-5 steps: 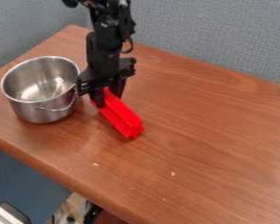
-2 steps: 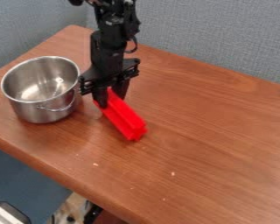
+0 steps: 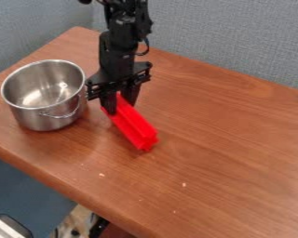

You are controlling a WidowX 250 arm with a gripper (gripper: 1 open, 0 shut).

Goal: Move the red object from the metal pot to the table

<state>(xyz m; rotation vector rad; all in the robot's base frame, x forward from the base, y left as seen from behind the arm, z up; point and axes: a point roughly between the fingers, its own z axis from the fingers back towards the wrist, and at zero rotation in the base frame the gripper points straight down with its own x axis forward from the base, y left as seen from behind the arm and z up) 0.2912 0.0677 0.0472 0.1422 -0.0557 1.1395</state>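
- The red object [image 3: 134, 127] lies on the counter [image 3: 226, 139], just to the right of the metal pot [image 3: 42, 93] and apart from it; its far end sits under the tool [image 3: 118, 99], its near end points toward the camera
- The pot stands empty, interior bare and shiny, small handle facing the block
- The tool points straight down, jaws drawn in tight about the upper end of the red object; it has hold of that end, no gap visible between fingers and block
- Change over the last second: almost none. The arm has moved a little to the right, taking the block with it; the block's near end sits a touch lower and flatter on the wood than a second ago, so the bar seems to have settled fully onto the surface
- Reading for the task: transfer out of the pot looks done, block resting on the wood rather than hanging
- Remaining step, as judged: release the grip and lift clear
- Risk: the block may shift or tip toward the pot if the fingers drag on opening
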